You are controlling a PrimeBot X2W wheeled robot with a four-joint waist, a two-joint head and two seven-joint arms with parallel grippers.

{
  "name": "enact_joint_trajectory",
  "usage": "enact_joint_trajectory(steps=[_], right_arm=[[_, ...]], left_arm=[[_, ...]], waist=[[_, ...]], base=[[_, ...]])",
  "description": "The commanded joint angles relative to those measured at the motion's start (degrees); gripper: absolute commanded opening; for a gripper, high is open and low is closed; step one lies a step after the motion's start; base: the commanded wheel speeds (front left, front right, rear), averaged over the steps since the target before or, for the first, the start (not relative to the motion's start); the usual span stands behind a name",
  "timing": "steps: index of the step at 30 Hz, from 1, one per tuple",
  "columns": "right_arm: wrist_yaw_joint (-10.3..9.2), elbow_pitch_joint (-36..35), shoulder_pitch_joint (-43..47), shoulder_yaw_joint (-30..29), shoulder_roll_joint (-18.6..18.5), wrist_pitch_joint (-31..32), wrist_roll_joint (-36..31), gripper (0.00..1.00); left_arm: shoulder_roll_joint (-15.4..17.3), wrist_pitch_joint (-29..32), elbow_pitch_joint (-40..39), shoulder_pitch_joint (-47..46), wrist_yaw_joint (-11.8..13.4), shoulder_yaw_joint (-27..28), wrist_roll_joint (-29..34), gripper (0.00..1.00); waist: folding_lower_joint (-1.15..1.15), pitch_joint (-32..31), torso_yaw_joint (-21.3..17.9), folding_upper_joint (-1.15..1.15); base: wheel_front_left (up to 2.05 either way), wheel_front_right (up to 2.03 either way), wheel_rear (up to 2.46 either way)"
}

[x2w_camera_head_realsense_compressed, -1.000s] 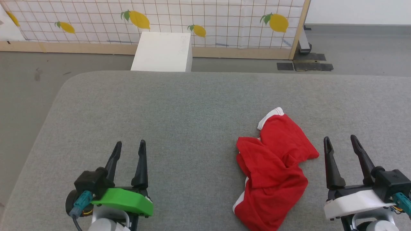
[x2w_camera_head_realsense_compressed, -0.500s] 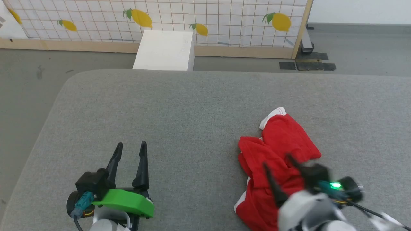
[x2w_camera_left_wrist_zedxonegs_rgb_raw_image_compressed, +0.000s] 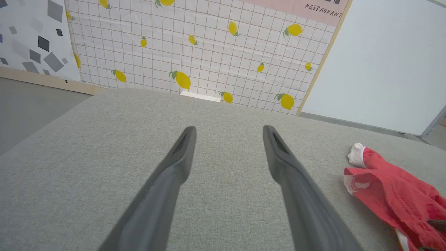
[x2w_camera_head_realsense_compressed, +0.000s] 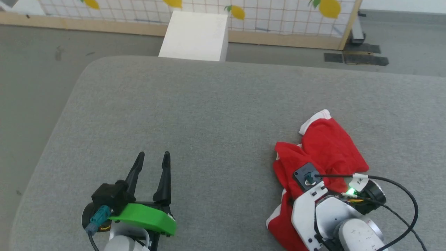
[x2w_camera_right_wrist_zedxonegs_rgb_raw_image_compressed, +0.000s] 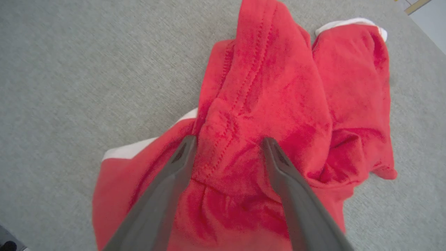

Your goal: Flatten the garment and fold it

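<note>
Garment [x2w_camera_head_realsense_compressed: 327, 150] crumpled under spread right claw [x2w_camera_right_wrist_zedxonegs_rgb_raw_image_compressed: 229, 139]; white box [x2w_camera_head_realsense_compressed: 195, 35] beyond grey surface [x2w_camera_head_realsense_compressed: 195, 115].

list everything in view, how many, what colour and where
garment: one, red with white trim, crumpled on the right part of the work surface
work surface: one, grey fabric, rounded corner, in front of the robot
box: one, white, on the floor beyond the surface's far edge
backdrop: one, white grid with yellow lemons, behind the box
floor mats: a few, dark, on the grey floor at far right
left gripper: one, dark fingers, green mount, open over bare surface at lower left
right gripper: one, dark fingers, open, straddling a fold of the garment
</note>
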Motion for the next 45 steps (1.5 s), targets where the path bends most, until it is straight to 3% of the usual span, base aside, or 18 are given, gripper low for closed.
enact_joint_trajectory(steps=[1, 2, 7, 18, 22, 26, 32, 35, 36, 37, 38, 41, 45], right_arm=[[-0.09, -0.1, -0.8, -0.1, -0.2, 0.6, -0.5, 0.07], [-0.09, -0.4, -0.9, -0.2, -0.3, 0.8, -0.4, 0.0], [-0.09, -3.1, -1.1, -1.5, 0.6, -2.2, 0.8, 0.0], [-0.09, -12.5, -9.6, -0.2, 3.5, -17.8, 7.3, 0.0], [-0.09, -14.6, -8.4, -6.4, 3.8, -19.1, 8.2, 0.0], [-0.09, -14.2, -3.1, -17.1, 3.9, -17.9, 7.6, 0.0], [-0.09, -7.1, 6.9, -33.8, 3.9, -13.3, 7.2, 0.0], [-0.09, -4.6, 9.4, -36.7, 3.9, -12.2, 8.2, 0.0], [-0.09, -4.1, 10.1, -37.5, 3.9, -12.3, 8.5, 0.08], [-0.09, -3.9, 10.6, -37.7, 3.9, -12.6, 8.6, 0.8], [-0.09, -3.5, 11.1, -38.0, 3.9, -12.9, 9.2, 1.0], [-0.09, -3.7, 12.0, -37.9, 3.9, -14.8, 10.2, 1.0], [-0.09, -7.1, 12.9, -37.5, 3.9, -24.1, 9.5, 1.0]], left_arm=[[-0.2, -0.2, 0.0, -1.0, 0.1, 0.0, -0.3, 1.0], [-0.2, -0.2, 0.0, -1.0, 0.2, -0.1, -0.3, 1.0], [-0.2, -0.2, 0.3, -0.6, 0.3, 0.2, -0.3, 1.0], [-0.2, -0.2, 0.1, -0.7, 0.3, 1.2, 0.7, 1.0], [-0.2, -0.2, 0.0, -0.7, 0.2, 1.0, 0.8, 1.0], [-0.2, -0.2, 0.0, -0.7, 0.2, 0.8, 0.8, 1.0], [-0.2, -0.2, 0.0, -0.9, 0.1, 0.9, 1.1, 1.0], [-0.2, -0.2, -0.1, -0.9, 0.0, 1.2, 1.3, 1.0], [-0.2, -0.2, 0.0, -0.9, 0.0, 1.1, 1.4, 1.0], [-0.2, -0.2, 0.1, -0.9, 0.0, 1.1, 1.4, 1.0], [-0.2, -0.2, 0.1, -0.9, -0.1, 1.1, 1.4, 1.0], [-0.2, -0.2, 0.3, -0.8, -0.1, 1.1, 1.5, 1.0], [-0.2, -0.2, 0.4, -0.8, -0.2, 0.6, 1.1, 1.0]], waist=[[0.0, 0.7, 1.0, 0.0], [0.0, 0.7, 1.1, 0.0], [0.0, 0.1, 1.2, 0.0], [0.0, -1.4, -1.7, 0.0], [0.0, -1.6, -2.3, 0.0], [0.0, -1.5, -2.6, 0.0], [0.0, -0.8, -3.3, 0.0], [0.0, -0.7, -3.9, 0.0], [0.0, -0.7, -4.1, 0.0], [0.0, -0.8, -4.3, 0.0], [0.0, -0.9, -4.5, 0.0], [0.0, -1.4, -5.0, 0.0], [0.0, -2.2, -5.5, 0.0]], base=[[0.0, 0.0, 0.0], [0.0, 0.0, 0.0], [0.0, 0.0, 0.0], [0.0, 0.0, 0.0], [0.0, 0.0, 0.0], [0.0, 0.0, 0.0], [0.0, 0.0, 0.0], [0.0, 0.0, 0.0], [0.0, 0.0, 0.0], [0.0, 0.0, 0.0], [0.0, 0.0, 0.0], [0.0, 0.0, 0.0], [0.0, 0.0, 0.0]])
